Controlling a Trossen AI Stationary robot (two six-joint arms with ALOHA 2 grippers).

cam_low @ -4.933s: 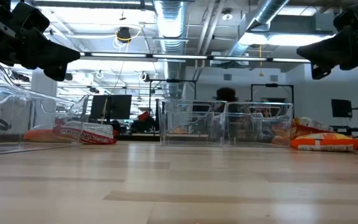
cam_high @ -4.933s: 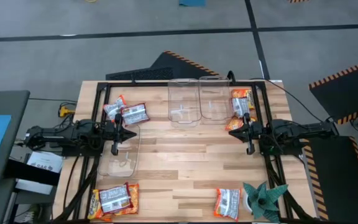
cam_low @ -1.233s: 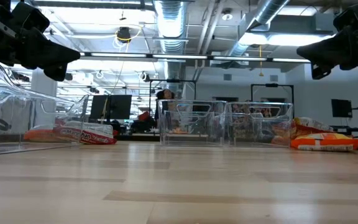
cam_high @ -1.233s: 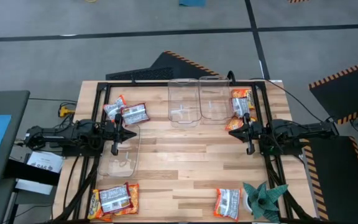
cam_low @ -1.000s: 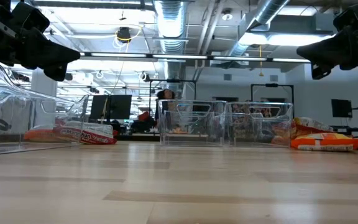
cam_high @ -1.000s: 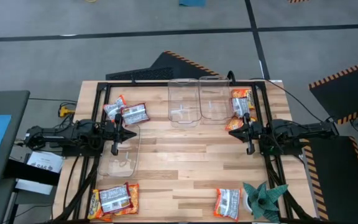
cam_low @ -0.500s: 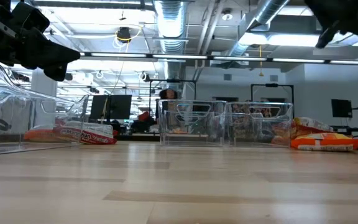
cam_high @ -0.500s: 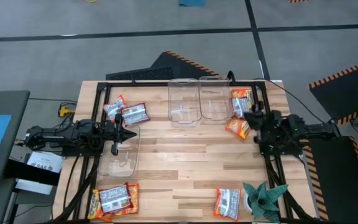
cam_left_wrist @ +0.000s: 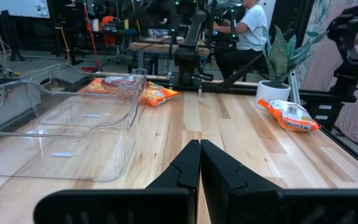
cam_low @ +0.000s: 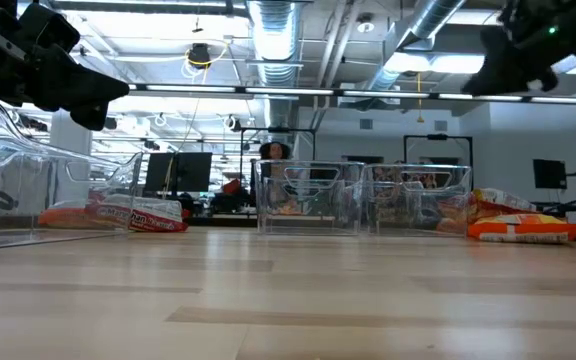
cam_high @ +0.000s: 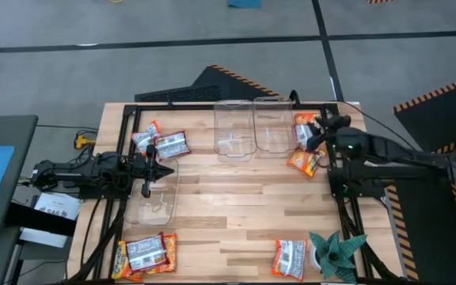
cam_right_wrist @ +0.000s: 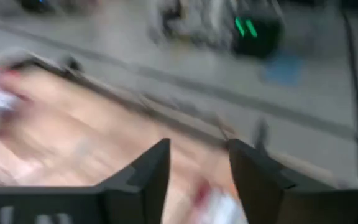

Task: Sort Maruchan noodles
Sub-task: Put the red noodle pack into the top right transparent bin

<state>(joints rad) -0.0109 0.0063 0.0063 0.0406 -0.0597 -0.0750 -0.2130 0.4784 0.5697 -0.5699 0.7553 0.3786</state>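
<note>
Wooden table [cam_high: 236,198], right gripper [cam_high: 311,136] over noodles [cam_high: 305,131]

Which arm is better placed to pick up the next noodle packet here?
The right. The right gripper hangs open above the packets by the right-hand clear bin. The left gripper is shut over the bin at the table's left side, away from any packet.

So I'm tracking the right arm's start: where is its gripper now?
In the high view the right gripper is open at the table's far right, above the noodle packets beside the right clear bin.
</note>
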